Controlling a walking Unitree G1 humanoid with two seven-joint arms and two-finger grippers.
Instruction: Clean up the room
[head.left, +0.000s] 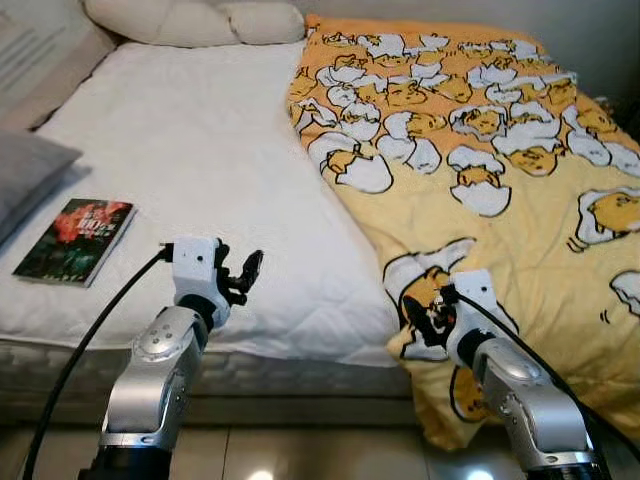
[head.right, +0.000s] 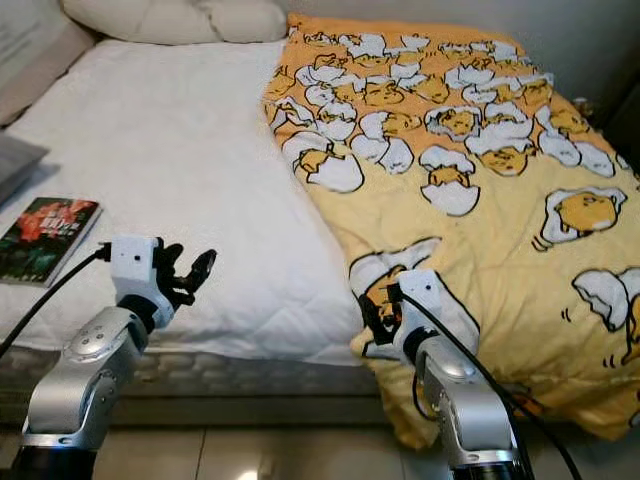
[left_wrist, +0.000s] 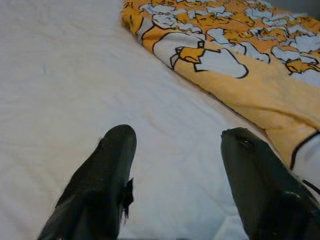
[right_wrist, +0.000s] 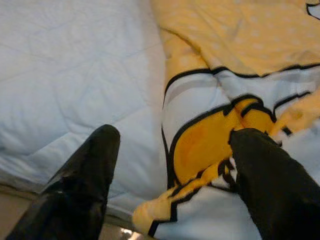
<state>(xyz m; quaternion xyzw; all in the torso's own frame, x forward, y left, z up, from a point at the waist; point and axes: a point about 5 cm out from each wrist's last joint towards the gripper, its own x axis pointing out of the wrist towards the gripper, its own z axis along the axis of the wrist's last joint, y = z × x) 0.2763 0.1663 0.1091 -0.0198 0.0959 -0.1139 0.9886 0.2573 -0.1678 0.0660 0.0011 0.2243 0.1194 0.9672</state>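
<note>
A yellow blanket (head.left: 480, 150) printed with egg cartoons covers the right half of the bed, its edge hanging over the foot. My right gripper (head.left: 428, 318) is open at that near edge, one finger (right_wrist: 270, 170) on the blanket (right_wrist: 240, 45), the other over the white mattress (right_wrist: 65, 60). My left gripper (head.left: 245, 275) is open and empty above the white mattress (head.left: 190, 140) near the foot of the bed; its fingers (left_wrist: 107, 170) frame bare sheet, with the blanket (left_wrist: 235, 55) farther off. A dark book (head.left: 75, 240) with red flowers on its cover lies on the mattress at the left.
Cream pillows (head.left: 190, 20) lie at the head of the bed. A grey cushion (head.left: 25, 170) rests at the left edge beside the book. Glossy tiled floor (head.left: 300, 455) runs along the foot of the bed, below the mattress side (head.left: 300, 375).
</note>
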